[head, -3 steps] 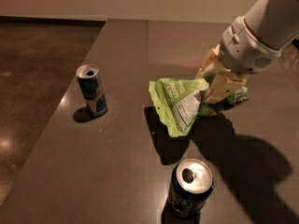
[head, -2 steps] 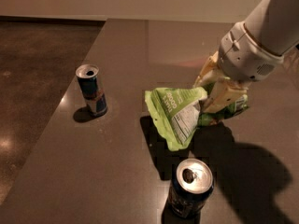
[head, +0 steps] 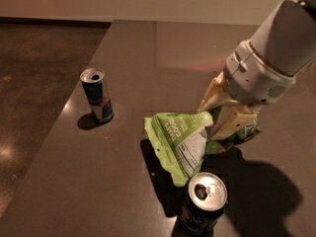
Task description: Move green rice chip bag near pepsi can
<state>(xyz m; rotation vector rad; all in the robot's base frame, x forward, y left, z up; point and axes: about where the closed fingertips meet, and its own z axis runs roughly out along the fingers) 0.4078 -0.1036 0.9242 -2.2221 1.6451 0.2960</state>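
Hanging over dark brown matte table near right edge: cream two-finger gripper, clamped on crinkly lime-green rice chip bag, probably for dragging toward wide dark blue pepsi can at front edge, already just beside. Near left edge, slim blue-and-silver can.

The green rice chip bag was crinkled, glossy plastic film with a matt white label panel. It was pinched around its middle by the gripper, whose cream fingers looked like smooth matt plastic. The pepsi can had a shiny silver metal top, and the dark counter looked smooth and faintly reflective.
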